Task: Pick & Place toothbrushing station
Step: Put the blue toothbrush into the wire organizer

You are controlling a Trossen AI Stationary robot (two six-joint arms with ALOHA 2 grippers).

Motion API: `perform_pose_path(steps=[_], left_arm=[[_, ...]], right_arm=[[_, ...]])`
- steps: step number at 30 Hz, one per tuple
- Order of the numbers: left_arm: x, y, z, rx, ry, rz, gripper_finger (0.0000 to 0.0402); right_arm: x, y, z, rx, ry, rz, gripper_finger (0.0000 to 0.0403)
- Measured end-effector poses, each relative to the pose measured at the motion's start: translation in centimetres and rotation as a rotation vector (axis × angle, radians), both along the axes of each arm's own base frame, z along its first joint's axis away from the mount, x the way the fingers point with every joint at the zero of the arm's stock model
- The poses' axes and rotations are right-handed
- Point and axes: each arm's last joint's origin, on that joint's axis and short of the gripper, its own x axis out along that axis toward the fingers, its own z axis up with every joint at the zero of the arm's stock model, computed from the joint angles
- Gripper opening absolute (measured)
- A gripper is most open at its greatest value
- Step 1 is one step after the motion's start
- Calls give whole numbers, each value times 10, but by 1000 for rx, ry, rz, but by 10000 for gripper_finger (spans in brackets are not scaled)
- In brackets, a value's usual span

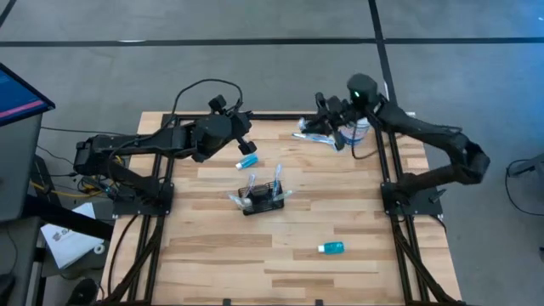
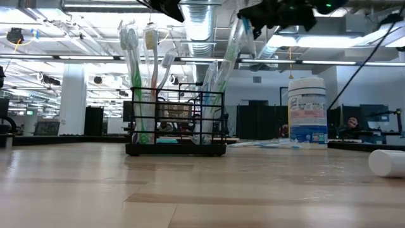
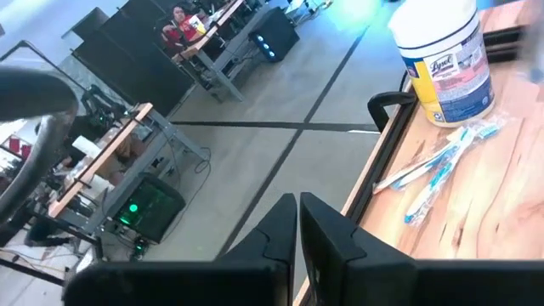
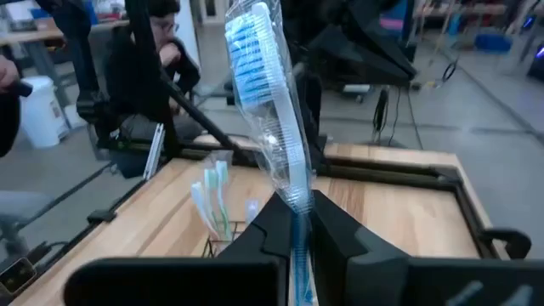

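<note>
The toothbrushing station (image 1: pixel 262 200), a small black wire-mesh holder, stands on its base at mid-table with several toothbrushes upright in it (image 2: pixel 176 130). My right gripper (image 1: pixel 330 127) hangs above the table's far right part, near the white canister (image 1: pixel 358 132), shut on a toothbrush in a clear wrapper (image 4: pixel 265 110). My left gripper (image 1: pixel 247 144) hovers over the far middle of the table, shut (image 3: pixel 297 234) and holding nothing. My right gripper pinches the wrapped toothbrush's handle (image 4: pixel 297 223) between its two fingers, which lie across it. The blue-bristled head (image 4: pixel 252 59) sticks out past the fingertips, tilted upward. The toothbrush is lifted clear of the table.
Loose wrapped toothbrushes (image 3: pixel 442 166) lie by the canister (image 3: pixel 446 59) at the far right edge. One small blue tube (image 1: pixel 246 161) lies just beyond the station and another (image 1: pixel 331 247) lies toward the near right. People sit in the room beyond the table.
</note>
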Motion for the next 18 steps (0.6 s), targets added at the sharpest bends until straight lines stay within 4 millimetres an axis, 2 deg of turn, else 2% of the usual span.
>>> perform_pose_path(steps=[6, 10, 13, 18], left_arm=[[0, 0, 0, -24, -34, 11, 12], [0, 0, 0, -26, -36, 12, 12], [0, 0, 0, -26, -35, 12, 12], [0, 3, 0, -27, -35, 21, 12]], right_arm=[[-18, 32, -25, 34, -195, -27, 11], [-24, 44, -43, 65, -291, -69, 11], [-21, 48, -53, 80, -353, -100, 11], [-1, 51, -72, 161, -358, -98, 11]])
